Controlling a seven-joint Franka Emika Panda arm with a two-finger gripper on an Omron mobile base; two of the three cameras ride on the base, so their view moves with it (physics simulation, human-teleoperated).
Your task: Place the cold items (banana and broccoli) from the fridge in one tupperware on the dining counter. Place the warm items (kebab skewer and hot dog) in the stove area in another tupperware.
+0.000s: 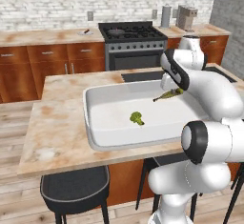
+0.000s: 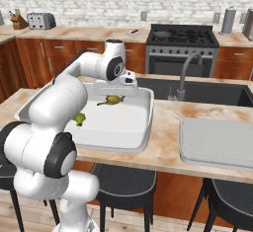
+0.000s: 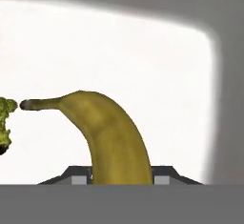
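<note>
While your gripper (image 3: 121,178) is clamped on the banana (image 3: 107,132), you can see the fruit rising between the two fingertips (image 3: 78,176), its dark stem tip pointing toward the broccoli (image 3: 5,123). From the base cameras, the banana (image 1: 169,93) hangs above the floor of the white tupperware tub (image 1: 95,123), near its far wall, while the broccoli (image 1: 137,118) lies on the tub's floor, apart from it. The tub sits on the dining counter (image 1: 57,123), beside the dark sink (image 2: 212,92) and the faucet (image 2: 185,75). The shallow grey tray (image 2: 217,142) rests farther along that counter.
</note>
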